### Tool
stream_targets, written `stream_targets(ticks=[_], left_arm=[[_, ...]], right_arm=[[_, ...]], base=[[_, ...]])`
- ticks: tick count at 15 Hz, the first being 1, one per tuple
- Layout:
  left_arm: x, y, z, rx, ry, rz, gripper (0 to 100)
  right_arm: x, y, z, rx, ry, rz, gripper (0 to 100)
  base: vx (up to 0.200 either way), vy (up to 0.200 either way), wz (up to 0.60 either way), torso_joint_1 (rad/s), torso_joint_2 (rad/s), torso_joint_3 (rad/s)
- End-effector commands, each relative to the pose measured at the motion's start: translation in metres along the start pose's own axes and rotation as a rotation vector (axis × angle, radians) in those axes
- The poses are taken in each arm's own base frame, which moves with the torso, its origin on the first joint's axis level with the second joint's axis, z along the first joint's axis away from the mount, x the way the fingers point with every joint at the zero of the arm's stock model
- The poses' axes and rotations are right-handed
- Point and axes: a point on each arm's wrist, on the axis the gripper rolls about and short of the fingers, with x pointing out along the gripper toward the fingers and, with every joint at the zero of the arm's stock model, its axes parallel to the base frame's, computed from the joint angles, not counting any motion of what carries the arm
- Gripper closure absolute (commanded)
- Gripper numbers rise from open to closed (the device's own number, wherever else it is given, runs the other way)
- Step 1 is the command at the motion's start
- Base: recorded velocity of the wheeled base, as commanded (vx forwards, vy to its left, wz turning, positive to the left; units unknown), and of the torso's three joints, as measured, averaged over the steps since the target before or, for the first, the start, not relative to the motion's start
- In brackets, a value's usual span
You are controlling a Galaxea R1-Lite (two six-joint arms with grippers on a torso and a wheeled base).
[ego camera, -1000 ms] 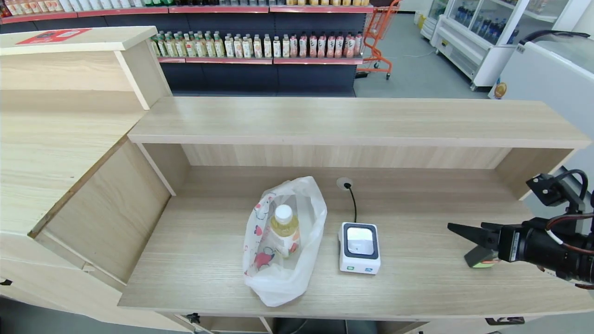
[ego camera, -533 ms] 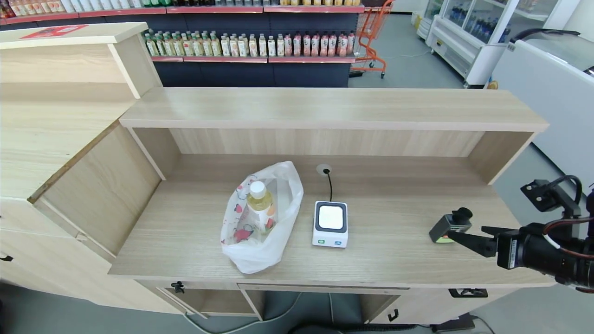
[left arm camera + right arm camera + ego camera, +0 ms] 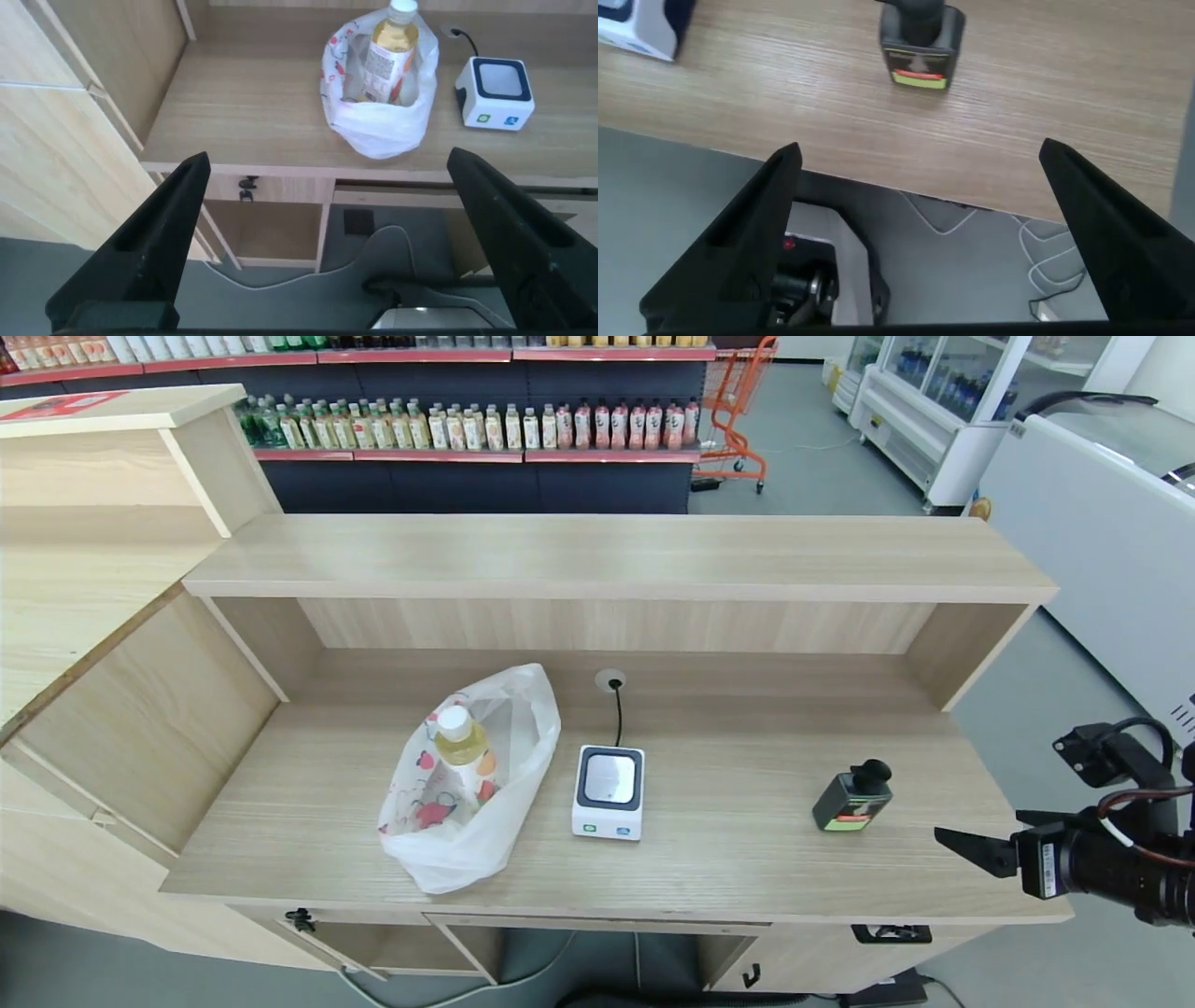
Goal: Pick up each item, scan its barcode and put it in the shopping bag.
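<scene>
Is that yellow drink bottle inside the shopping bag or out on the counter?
Inside. The bottle stands within the open shopping bag, whose plastic sides wrap around it.

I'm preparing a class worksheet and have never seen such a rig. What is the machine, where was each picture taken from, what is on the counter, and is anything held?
This is a two-armed robot at a shop checkout. The wide picture comes from a camera on its head, looking down at the counter. The other two come from cameras on its wrists; the black prongs are gripper fingers. The left gripper and right gripper are both open and hold nothing. On the counter are a shopping bag with a drink bottle inside, a barcode scanner beside it, and a small dark bottle nearer the right gripper.
</scene>
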Motion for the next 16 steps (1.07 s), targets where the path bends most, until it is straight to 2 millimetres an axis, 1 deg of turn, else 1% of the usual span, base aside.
stream_targets(ticks=[1,6,9,10,12,13,14,15,16], left_arm=[[0.0,0.0,0.0,0.0,0.001,0.0,0],[0.0,0.0,0.0,0.0,0.001,0.0,0],[0.0,0.0,0.0,-0.003,0.001,0.0,0],[0.0,0.0,0.0,-0.003,0.001,0.0,0],[0.0,0.0,0.0,-0.003,0.001,0.0,0],[0.0,0.0,0.0,-0.003,0.001,0.0,0],[0.0,0.0,0.0,-0.003,0.001,0.0,0],[0.0,0.0,0.0,-0.003,0.001,0.0,0],[0.0,0.0,0.0,-0.003,0.001,0.0,0]], right_arm=[[0.001,-0.001,-0.003,-0.014,0.012,-0.006,0],[0.001,0.002,-0.006,-0.063,0.022,0.008,0],[0.009,0.001,-0.011,-0.082,0.058,0.022,0],[0.016,0.0,-0.017,-0.111,0.088,0.034,0],[0.033,-0.001,-0.02,-0.183,0.123,0.064,0],[0.044,0.001,-0.018,-0.222,0.125,0.089,0],[0.059,0.005,-0.016,-0.263,0.128,0.125,0],[0.071,0.01,-0.012,-0.301,0.12,0.154,0],[0.083,0.02,-0.007,-0.338,0.093,0.188,0]], base=[[0.0,-0.2,0.0,0.007,0.01,-0.002],[0.0,-0.2,0.0,0.002,0.0,0.002],[0.0,-0.2,0.0,0.005,0.0,0.001],[0.0,0.0,0.0,0.0,0.0,0.0],[0.0,0.0,0.0,0.0,0.0,0.0],[0.0,0.0,0.0,0.0,0.0,0.0],[0.0,0.0,0.0,0.0,0.0,0.0],[0.0,0.0,0.0,0.0,0.0,0.0],[0.0,0.0,0.0,0.0,0.0,0.0]])
